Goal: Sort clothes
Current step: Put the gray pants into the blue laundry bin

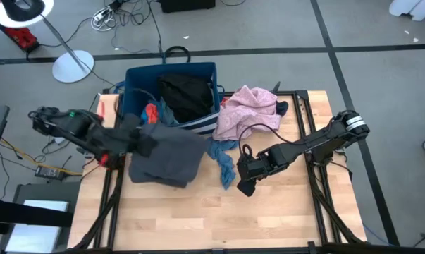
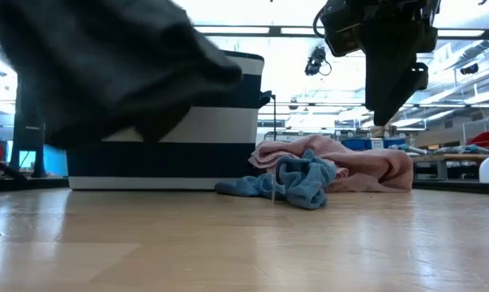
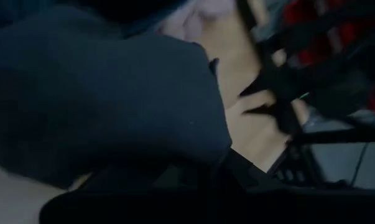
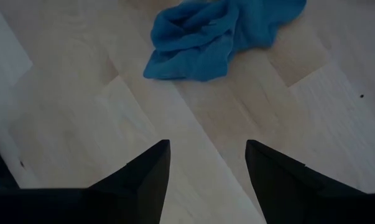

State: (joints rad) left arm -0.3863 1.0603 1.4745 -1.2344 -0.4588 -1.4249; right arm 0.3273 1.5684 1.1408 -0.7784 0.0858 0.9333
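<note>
The left arm reaches in from the left side of the bench (image 1: 198, 219), its forearm stretched level toward the middle. The left gripper (image 1: 143, 141) holds a dark grey garment (image 1: 168, 159), its fingers closed on the cloth's upper edge. The cloth hangs from it in a broad sheet; in the low view it is lifted clear of the wood, filling the upper left in front of the bin (image 2: 187, 146). In the left wrist view the grey cloth covers most of what the camera sees, and the fingers themselves show dark along the bottom edge.

The right arm comes in from the right edge, bent at the elbow, with its forearm angled toward the middle of the bench. The right gripper (image 1: 246, 185) hovers above bare wood with its fingers (image 4: 143, 171) spread apart and nothing between them. Just beyond its tips lies a crumpled blue garment (image 4: 212, 34), flat on the bench.

A pink garment (image 1: 247, 111) lies heaped beside the bin's right side, touching the blue one. The dark blue bin (image 1: 138, 77) stands at the back of the bench with a black garment (image 1: 187, 95) and a bit of red-orange cloth (image 1: 151, 113) inside it.
</note>
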